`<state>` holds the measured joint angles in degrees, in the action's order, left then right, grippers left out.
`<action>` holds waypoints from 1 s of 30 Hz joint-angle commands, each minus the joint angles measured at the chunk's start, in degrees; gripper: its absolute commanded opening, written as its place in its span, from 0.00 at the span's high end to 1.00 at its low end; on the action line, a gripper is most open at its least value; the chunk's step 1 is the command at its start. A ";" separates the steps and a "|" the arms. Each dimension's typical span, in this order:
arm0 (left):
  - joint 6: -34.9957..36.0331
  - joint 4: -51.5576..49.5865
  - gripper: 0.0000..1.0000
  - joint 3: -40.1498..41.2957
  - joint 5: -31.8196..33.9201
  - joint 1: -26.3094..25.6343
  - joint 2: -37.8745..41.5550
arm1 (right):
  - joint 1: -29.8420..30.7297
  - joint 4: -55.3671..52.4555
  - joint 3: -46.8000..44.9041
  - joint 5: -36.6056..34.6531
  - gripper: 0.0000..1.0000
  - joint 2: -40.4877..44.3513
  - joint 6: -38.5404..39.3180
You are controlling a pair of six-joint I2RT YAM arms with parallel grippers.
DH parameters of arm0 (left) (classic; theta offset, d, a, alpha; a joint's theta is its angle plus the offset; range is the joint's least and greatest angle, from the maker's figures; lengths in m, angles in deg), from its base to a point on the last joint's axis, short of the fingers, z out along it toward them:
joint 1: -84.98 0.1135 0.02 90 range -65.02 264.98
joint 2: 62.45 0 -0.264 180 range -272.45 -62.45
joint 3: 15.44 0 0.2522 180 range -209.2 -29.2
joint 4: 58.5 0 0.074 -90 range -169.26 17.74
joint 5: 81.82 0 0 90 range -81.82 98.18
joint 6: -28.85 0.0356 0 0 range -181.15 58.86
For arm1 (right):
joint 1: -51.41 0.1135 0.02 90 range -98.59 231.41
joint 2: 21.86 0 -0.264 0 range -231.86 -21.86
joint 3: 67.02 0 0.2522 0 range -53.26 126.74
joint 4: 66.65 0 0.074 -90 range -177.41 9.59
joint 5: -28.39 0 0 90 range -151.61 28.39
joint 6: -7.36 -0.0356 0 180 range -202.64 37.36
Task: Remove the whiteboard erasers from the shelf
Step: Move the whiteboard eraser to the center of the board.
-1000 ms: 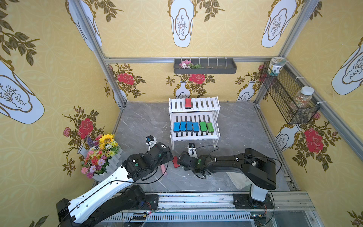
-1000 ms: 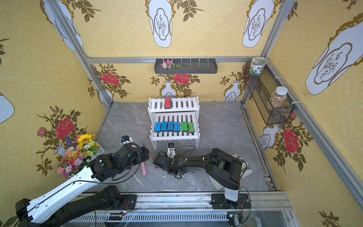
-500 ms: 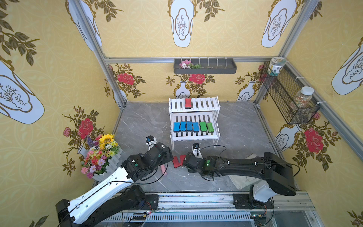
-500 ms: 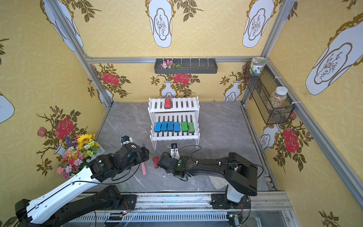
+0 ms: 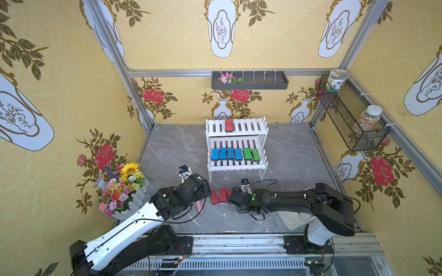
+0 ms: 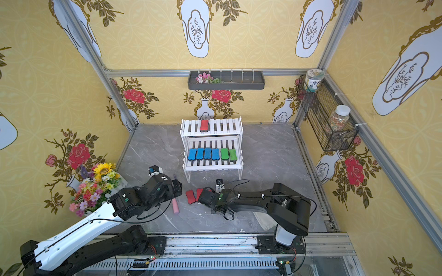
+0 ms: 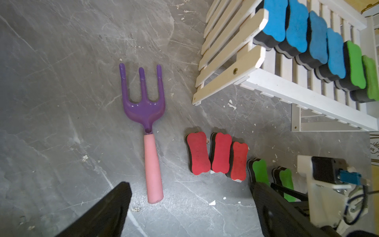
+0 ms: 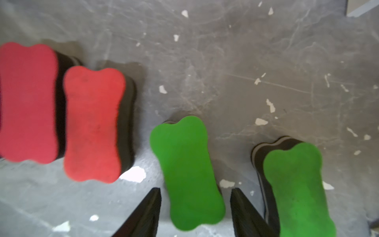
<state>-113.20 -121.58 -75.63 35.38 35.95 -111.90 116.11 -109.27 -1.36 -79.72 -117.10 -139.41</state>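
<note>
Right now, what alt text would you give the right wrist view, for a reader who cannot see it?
A green eraser lies on the grey surface between the open jaws of the right gripper, with a gap on each side. A second green eraser lies beside it, and two red erasers lie close together on its other side.

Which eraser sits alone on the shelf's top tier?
The red eraser; the blue erasers and green erasers on the shelf line its lower tier.
</note>
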 commanded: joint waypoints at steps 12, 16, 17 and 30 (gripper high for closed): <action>0.59 -0.07 0.01 -0.37 0.33 0.08 -0.03 | -1.42 3.51 0.94 0.60 0.56 -2.12 0.09; 0.79 -0.25 0.01 -0.91 0.26 0.08 -0.51 | -1.94 3.99 2.36 -0.52 0.56 -2.14 -0.44; 0.81 -0.21 0.00 -0.98 0.25 0.08 -0.63 | -2.19 4.28 2.75 -0.38 0.56 -2.37 -0.13; 0.73 -0.33 0.01 -1.20 0.39 0.08 -0.60 | -3.71 4.68 4.68 1.81 0.56 -4.51 -0.14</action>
<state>-112.63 -121.61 -76.97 35.40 35.95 -112.51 112.44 -105.64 3.25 -78.27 -121.01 -139.43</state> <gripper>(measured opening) 0.995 0.441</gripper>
